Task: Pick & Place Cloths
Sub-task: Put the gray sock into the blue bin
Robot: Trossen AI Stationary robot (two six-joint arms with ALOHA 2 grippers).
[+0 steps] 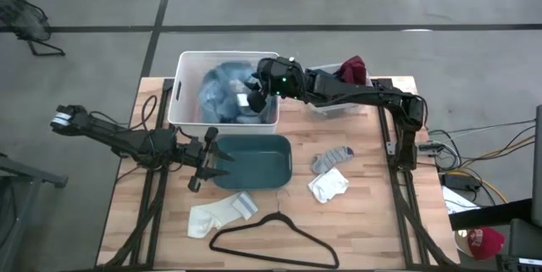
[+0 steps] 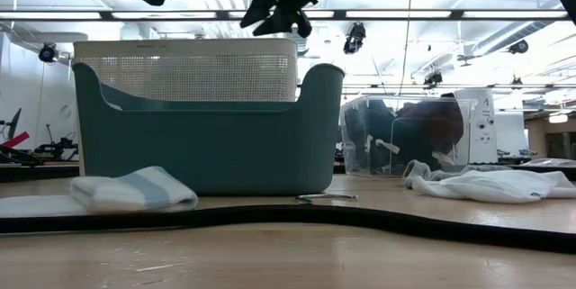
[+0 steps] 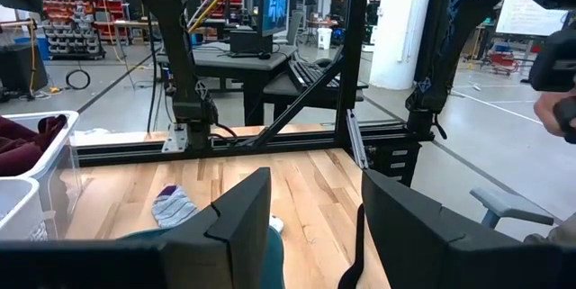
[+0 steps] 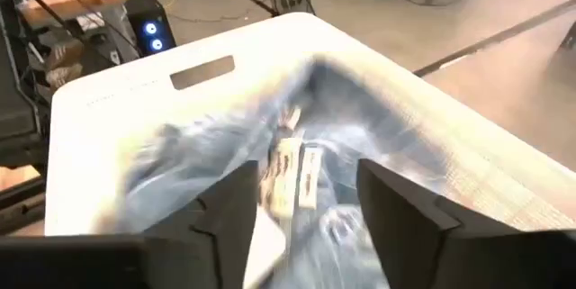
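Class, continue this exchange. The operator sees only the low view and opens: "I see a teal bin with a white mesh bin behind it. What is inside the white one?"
Observer: The white bin holds a light blue cloth with a white tag.
Operator: Whose gripper is that overhead?
Observer: The right gripper. It hangs over that bin with its fingers apart, gripping nothing.
Operator: And the left arm?
Observer: The left gripper waits at the teal bin, on the side nearest its own arm, fingers open.
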